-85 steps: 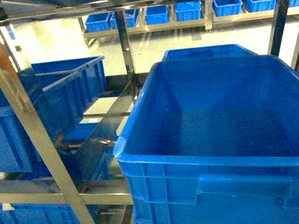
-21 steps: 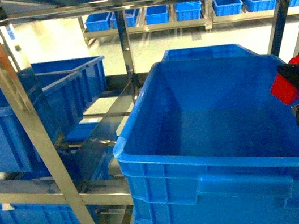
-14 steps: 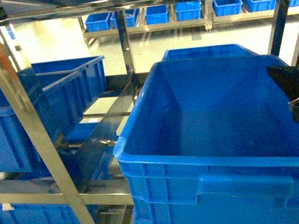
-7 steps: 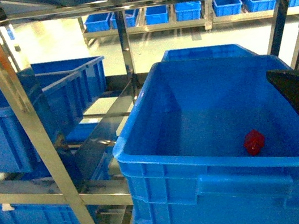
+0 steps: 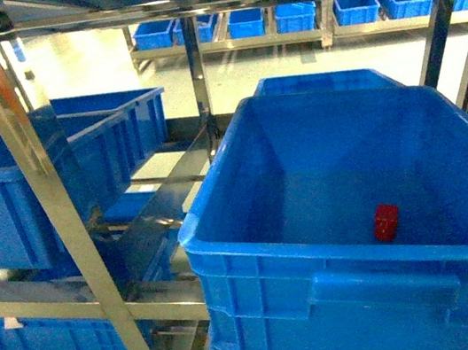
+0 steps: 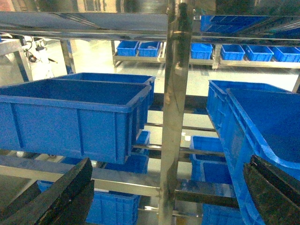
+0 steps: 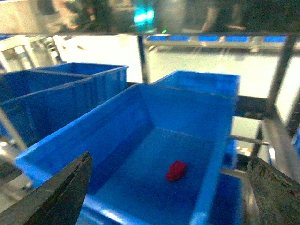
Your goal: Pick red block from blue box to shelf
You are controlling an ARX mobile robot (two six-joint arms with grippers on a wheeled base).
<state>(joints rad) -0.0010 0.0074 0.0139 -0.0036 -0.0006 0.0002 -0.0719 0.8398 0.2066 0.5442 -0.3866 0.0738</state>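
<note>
head view: the red block is lying on the floor of a big blue crate that is sitting on the shelf; no pincer is showing here.

left wrist view: the left pincer is gaping wide, holding nothing, facing the shelf upright beside the crate.

right wrist view: the right pincer is standing wide and empty above the crate's near rim, well apart from the block lying inside.

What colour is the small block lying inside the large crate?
Red. The block shows best in the head view, on the blue crate floor.
</note>
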